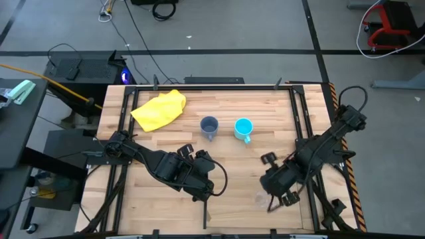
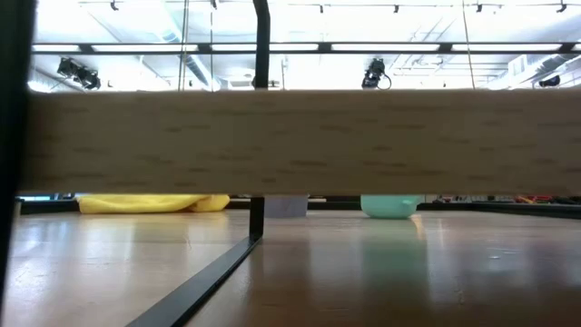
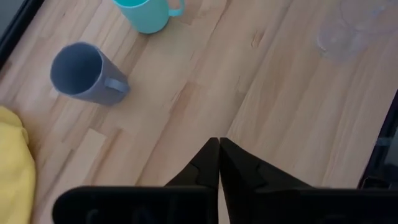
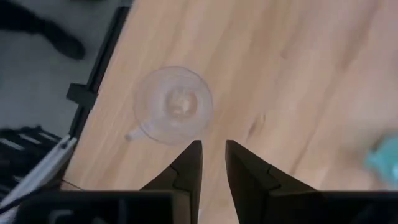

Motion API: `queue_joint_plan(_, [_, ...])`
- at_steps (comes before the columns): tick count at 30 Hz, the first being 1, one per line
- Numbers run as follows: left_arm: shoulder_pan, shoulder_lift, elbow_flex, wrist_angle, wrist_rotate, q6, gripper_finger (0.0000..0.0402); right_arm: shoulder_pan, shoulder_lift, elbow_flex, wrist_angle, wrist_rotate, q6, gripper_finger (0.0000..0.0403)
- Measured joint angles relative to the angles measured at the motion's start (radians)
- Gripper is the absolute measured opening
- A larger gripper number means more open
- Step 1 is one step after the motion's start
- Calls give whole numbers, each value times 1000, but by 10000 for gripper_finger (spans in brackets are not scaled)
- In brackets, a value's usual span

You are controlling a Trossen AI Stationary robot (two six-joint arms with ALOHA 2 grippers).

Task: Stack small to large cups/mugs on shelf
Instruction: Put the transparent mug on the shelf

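The grey-blue mug (image 1: 210, 126) (image 3: 84, 73) and the cyan mug (image 1: 243, 127) (image 3: 146, 12) stand upright side by side, on their bases, mid-table on the light-wood shelf (image 1: 265, 106) inside its black frame. The clear cup (image 1: 261, 198) (image 4: 174, 104) stands mouth up near the front right. Just right of it, my right gripper (image 1: 279, 197) (image 4: 213, 146) hovers above, pointing down, open with a narrow gap and nothing between its fingers. My left gripper (image 1: 206, 192) (image 3: 219, 142) is shut on nothing, near the front centre.
A crumpled yellow cloth (image 1: 159, 109) (image 2: 150, 203) lies at the far left of the planks. A thin black divider bar (image 2: 204, 277) runs toward the near edge, and black frame rails (image 1: 300, 126) border both sides. A wide wooden board (image 2: 300, 141) blocks the middle of the low view.
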Motion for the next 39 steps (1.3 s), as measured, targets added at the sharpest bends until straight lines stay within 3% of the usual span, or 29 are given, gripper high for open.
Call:
queue_joint_plan(8, [0, 0, 0, -54, 1, -87, 16, -7, 113, 0, 60, -4, -194, 77])
queue_joint_plan(14, [-22, -2, -2, -50, 70, -130, 26, -10, 189, 0, 76, -15, -256, 77])
queue_joint_plan(39, [-100, -2, -3, -50, 68, -238, 15, -50, 245, 0, 116, -42, -279, 77])
